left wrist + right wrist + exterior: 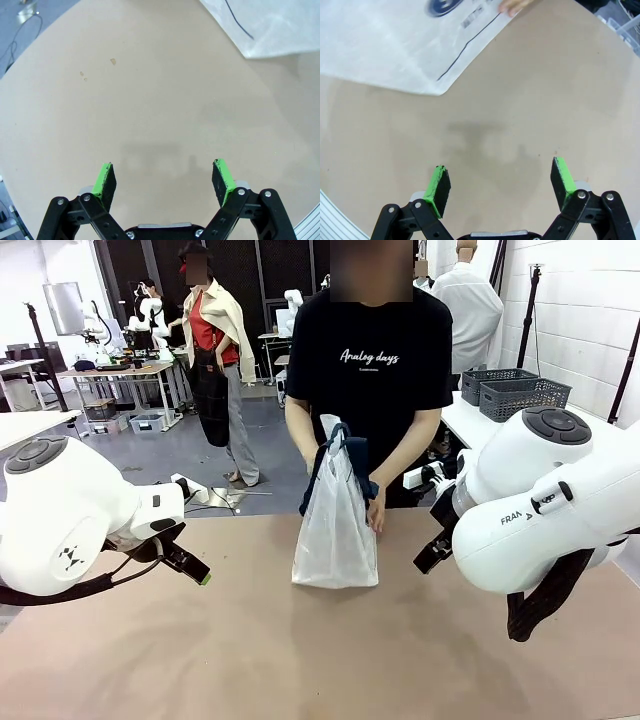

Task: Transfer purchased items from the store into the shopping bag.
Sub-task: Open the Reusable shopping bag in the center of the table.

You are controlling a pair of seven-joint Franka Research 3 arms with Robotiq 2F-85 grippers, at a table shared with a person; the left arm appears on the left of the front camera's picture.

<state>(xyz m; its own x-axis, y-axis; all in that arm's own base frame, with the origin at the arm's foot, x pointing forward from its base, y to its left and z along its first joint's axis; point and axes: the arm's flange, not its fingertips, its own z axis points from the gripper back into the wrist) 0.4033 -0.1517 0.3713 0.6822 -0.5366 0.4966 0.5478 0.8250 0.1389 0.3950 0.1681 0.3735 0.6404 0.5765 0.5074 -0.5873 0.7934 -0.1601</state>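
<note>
Shopping bag (335, 530) is standing upright at the far middle of the surface (250, 660). The person (370, 370) across from the robot is steadying it, fingers (377, 515) on its side and the navy straps bunched up top. The robot's left hand (165, 172) is spread wide with nothing in it, hovering over bare tan top. Same deal with the right hand (502, 172): green pads far apart, empty, a corner of the bag lying just ahead of it. The arms sit either side of the bag, not touching it.
</note>
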